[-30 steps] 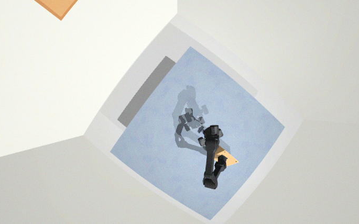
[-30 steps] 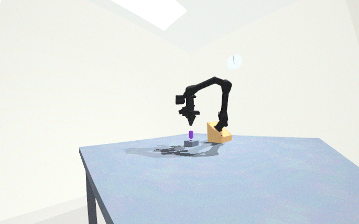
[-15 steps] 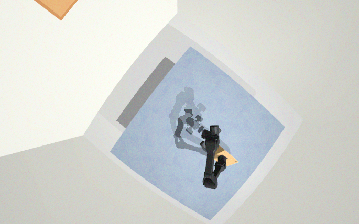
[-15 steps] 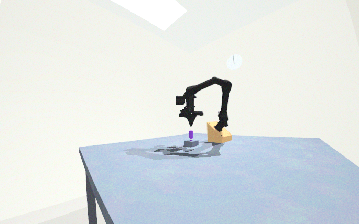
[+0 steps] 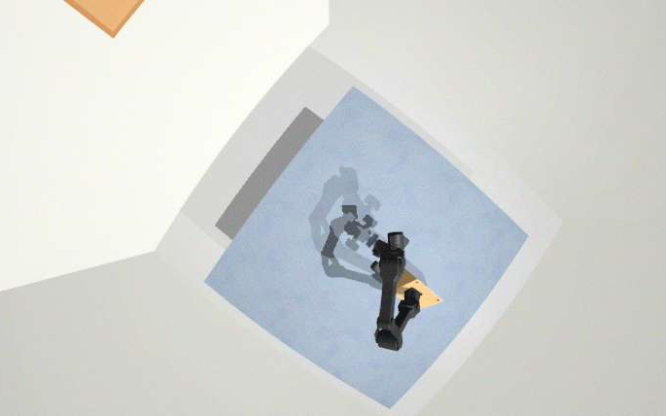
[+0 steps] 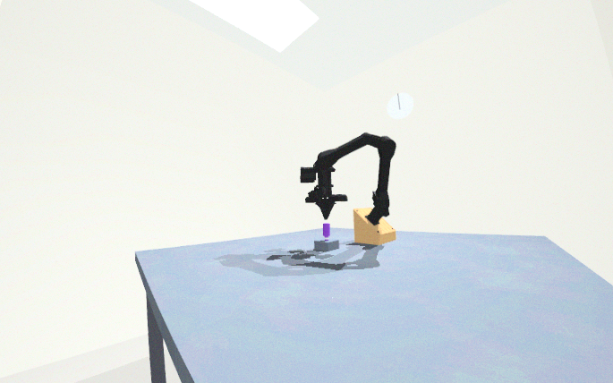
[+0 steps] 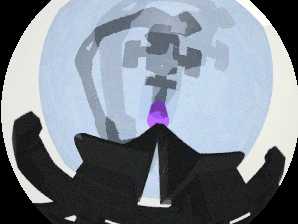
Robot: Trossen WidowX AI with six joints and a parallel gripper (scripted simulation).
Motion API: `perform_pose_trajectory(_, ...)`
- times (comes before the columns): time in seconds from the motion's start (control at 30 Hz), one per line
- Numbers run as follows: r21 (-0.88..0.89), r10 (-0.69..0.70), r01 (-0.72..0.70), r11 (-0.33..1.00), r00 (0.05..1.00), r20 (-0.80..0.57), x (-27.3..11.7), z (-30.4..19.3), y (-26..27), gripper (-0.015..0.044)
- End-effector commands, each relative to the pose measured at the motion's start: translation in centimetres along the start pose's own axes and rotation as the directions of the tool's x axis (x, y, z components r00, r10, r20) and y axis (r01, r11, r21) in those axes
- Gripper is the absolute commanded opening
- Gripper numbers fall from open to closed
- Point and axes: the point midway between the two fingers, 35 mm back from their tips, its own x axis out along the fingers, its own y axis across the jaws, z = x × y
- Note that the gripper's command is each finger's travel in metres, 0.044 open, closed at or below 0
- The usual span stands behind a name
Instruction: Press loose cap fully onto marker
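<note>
The purple cap (image 6: 326, 230) (image 7: 158, 115) stands upright on top of the marker, above the grey holder block (image 6: 326, 245). Most of the marker is hidden in the block and under the cap; a small purple part shows just above the block. My gripper (image 6: 326, 218) (image 7: 158, 127) is shut, with its fingertips together and nothing between them. It points straight down, with its tips just above the cap's top; a small gap shows in the exterior view. In the top view the arm hides the cap and the block.
The wooden arm base (image 5: 431, 297) (image 6: 368, 230) stands behind and to the right of the block in the exterior view. The blue table (image 5: 428, 181) (image 6: 370, 309) carries the arm's shadows around the block.
</note>
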Motion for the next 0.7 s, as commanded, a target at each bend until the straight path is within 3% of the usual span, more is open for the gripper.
perform_pose_trajectory(0.0,0.005,0.006,-0.006,1.000,1.000,0.002,0.7,-0.1,0.1,0.0000)
perform_pose_trajectory(0.67,0.001,0.000,0.000,1.000,1.000,0.009,2.0,0.2,0.0,0.0000)
